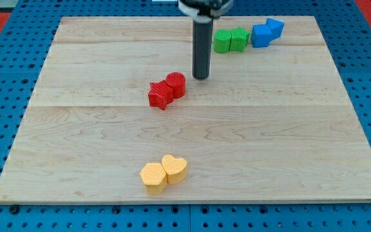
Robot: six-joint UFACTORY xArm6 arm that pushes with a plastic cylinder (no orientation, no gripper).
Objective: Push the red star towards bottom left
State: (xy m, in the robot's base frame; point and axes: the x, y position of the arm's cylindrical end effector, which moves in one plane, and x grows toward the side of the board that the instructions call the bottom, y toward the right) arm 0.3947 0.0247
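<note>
The red star (160,95) lies left of the board's middle, touching a red round block (176,84) at its upper right. My tip (201,77) is on the board just to the right of the red round block, a small gap apart, and up and right of the red star. The rod rises from it toward the view's top.
Two green blocks (230,40) and two blue blocks (266,32) sit in a row near the view's top right. A yellow hexagon-like block (152,176) and a yellow heart (174,168) touch near the view's bottom. The wooden board (76,148) rests on a blue perforated table.
</note>
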